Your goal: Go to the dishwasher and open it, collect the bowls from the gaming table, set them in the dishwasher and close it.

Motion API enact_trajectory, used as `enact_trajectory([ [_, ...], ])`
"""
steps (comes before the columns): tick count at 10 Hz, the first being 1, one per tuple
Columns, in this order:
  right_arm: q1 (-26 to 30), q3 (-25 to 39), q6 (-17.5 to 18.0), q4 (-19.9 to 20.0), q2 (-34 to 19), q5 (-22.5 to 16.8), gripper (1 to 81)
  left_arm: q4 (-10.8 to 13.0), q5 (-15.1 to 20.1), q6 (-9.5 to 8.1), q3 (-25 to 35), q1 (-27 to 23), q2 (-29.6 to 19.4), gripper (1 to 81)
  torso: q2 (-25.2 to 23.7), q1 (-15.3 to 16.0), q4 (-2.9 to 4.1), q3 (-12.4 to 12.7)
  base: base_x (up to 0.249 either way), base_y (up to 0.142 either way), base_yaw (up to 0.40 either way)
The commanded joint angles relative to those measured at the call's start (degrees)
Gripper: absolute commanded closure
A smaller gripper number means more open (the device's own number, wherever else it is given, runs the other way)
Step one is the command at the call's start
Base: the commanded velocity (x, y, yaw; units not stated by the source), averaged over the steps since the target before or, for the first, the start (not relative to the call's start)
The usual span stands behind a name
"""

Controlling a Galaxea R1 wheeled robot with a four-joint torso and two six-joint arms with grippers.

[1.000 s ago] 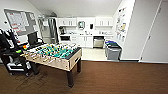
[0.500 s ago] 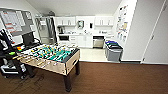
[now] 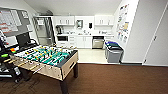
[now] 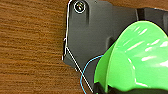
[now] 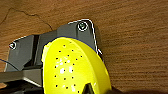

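Left wrist: glossy green bowl (image 4: 135, 60) | right wrist: yellow bowl (image 5: 75, 70) (speckled)

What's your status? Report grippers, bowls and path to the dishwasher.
Left gripper carries the green bowl; right carries the yellow bowl. Dishwasher ahead, across the kitchen, door shut. Foosball table on the left, grey bins on the right.

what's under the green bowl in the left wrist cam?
Under the green bowl: the robot's dark plate, a thin blue cable, and brown wood-grain floor beyond. The bowl hides the rest of the plate and the floor beneath it. How the bowl is held can't be made out.
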Motion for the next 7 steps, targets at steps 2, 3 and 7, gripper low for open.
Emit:
enact_trajectory([
  [2, 1.5, -0.8, 0.2, 0.0, -1.6, -1.7, 81.1, 0.5, 3.5, 0.14, -0.2, -2.1, -0.6, 81.1, 0.0, 0.0, 0.00, 0.0, 0.259, -0.098, 0.000],
  [3, 1.6, -0.8, 0.3, 0.0, -1.8, -1.6, 81.1, 0.5, 3.5, 0.14, -0.2, -2.1, -0.7, 81.1, 0.0, 0.0, 0.00, 0.0, 0.259, -0.099, 0.000],
  [7, 1.9, -0.8, 0.4, 0.0, -1.8, -1.8, 81.1, 0.6, 3.5, 0.23, -0.2, -2.1, -0.5, 81.1, 0.0, 0.0, 0.00, 0.0, 0.259, -0.100, 0.000],
])
